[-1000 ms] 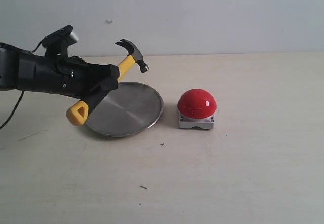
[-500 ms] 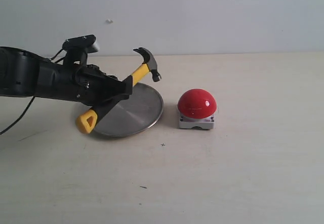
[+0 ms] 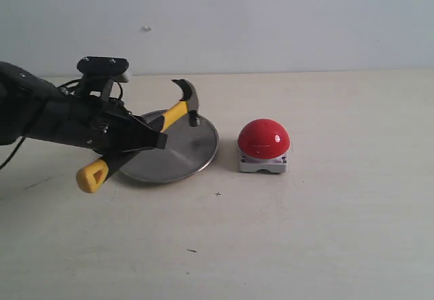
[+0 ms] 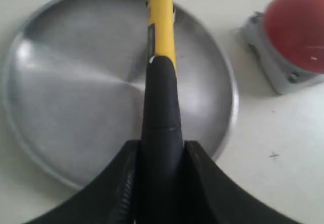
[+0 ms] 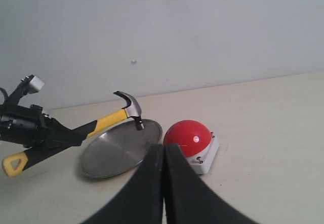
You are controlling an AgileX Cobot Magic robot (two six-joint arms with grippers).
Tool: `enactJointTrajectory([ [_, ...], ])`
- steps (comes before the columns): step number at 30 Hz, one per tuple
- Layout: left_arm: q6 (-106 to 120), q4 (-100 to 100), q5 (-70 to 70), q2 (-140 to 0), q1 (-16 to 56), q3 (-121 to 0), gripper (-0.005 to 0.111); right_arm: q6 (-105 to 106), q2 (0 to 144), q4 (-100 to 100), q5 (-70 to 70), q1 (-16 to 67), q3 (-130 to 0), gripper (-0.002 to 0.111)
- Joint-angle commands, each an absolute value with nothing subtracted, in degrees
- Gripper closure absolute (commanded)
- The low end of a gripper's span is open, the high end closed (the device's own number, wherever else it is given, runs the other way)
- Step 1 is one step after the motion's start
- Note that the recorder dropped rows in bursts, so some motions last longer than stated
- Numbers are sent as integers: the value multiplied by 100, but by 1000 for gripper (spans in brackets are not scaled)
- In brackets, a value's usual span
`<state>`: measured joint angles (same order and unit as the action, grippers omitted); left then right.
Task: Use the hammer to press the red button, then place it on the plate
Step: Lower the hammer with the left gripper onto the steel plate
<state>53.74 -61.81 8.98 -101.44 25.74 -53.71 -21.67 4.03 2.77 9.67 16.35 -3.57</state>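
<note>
Fingers (image 4: 123, 178) of the left gripper (image 4: 161, 150) pinch the hammer (image 3: 173, 112) by its black handle, one on each side, grip firm. Hammer long axis in the exterior view: yellow loop end sticks out behind the fingers at 8 o'clock, yellow neck and dark head run out at 2 o'clock, head end higher. Head is held up in the air over the far right part of the plate (image 3: 183, 152), well clear of it. Plate lies directly under the neck and ahead of the fingers. Red button (image 3: 264, 139) stands at 3 o'clock from the plate, just beside its rim, not touching, and at roughly 4 o'clock from the hammer head, near but apart. Judgement: if the press is yet to come, the head has to go toward 3 o'clock and down onto the dome; if it's done, the plate is right below for the set-down. Left arm is by far the nearer one. Right gripper (image 5: 163, 150) has its fingers pressed together, holding nothing, and hangs well back from everything. Surface is a plain pale table (image 3: 305, 232) with a few small marks; behind it, a bare light wall (image 3: 271, 22).
</note>
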Motion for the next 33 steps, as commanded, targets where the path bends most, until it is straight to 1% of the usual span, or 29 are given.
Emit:
enactJointTrajectory([
  [1, -248, -958, -257, -9904, 2643, -5376, 107, -2153, 384, 284, 957, 1640, -327, 108],
  [3, -1943, 517, -1054, -9934, 2720, -5185, 107, -2153, 384, 284, 957, 1640, -327, 108],
  [5, -2948, 1516, -2207, -9992, 2732, -4905, 107, -2153, 384, 284, 957, 1640, -327, 108],
  [7, -3481, 2032, -3081, -10096, 2732, -4727, 107, -2153, 384, 284, 957, 1640, -327, 108],
  [8, -3544, 2032, -3221, -10147, 2732, -4716, 107, -2153, 384, 284, 957, 1640, -327, 108],
  [19, -3752, 2016, -3889, -11003, 2732, -4727, 107, -2153, 384, 284, 957, 1640, -327, 108],
  [21, -4018, 2018, -3889, -11110, 2684, -4793, 107, -2153, 384, 284, 957, 1640, -327, 108],
  [22, -4469, 2207, -3889, -11239, 2591, -4866, 107, -2153, 384, 284, 957, 1640, -327, 108],
  [25, -4903, 2769, -3905, -11427, 2497, -5020, 107, -2153, 384, 284, 957, 1640, -327, 108],
  [33, -4816, 2729, -3978, -11467, 2426, -5058, 107, -2153, 384, 284, 957, 1640, -327, 108],
])
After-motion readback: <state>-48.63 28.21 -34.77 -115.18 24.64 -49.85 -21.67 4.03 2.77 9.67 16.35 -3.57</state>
